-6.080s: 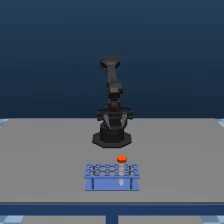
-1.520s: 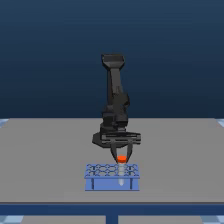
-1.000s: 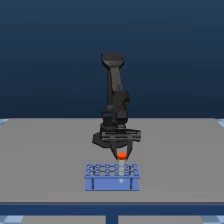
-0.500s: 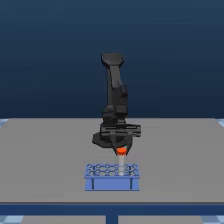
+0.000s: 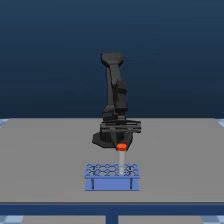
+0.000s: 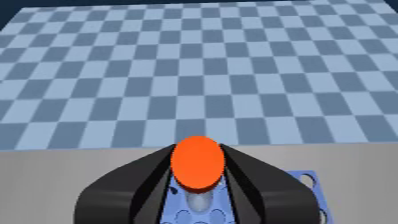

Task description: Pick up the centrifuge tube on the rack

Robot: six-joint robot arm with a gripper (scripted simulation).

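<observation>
We see the arm (image 5: 116, 95) bent down over the rack (image 5: 112, 176), which sits on the grey table (image 5: 45, 160) toward the front edge in the exterior view, just in front of the arm's base. The gripper (image 5: 121, 143) hangs above the rack's top grid, and the tube (image 5: 121, 156) stands upright directly beneath it, its orange-red cap (image 5: 121, 147) right at the fingertips and its pale body reaching down toward the grid. From this view we cannot tell whether the tip has cleared the holes or sits inside one. In the wrist view the cap (image 6: 197, 163) fills the space between the two dark fingers (image 6: 133, 187), which press against it on either side with no gap that we can make out, so we read the gripper (image 6: 197, 172) as closed on the tube (image 6: 199, 202) at its cap. Below the cap a short stretch of translucent tube shows, and under it the light-blue rack (image 6: 298, 182) with its round holes. The tube lies along the gripper's midline, centred between the fingers. Beyond the table's edge the wrist view shows a blue-and-white checkered floor (image 6: 204, 70).
</observation>
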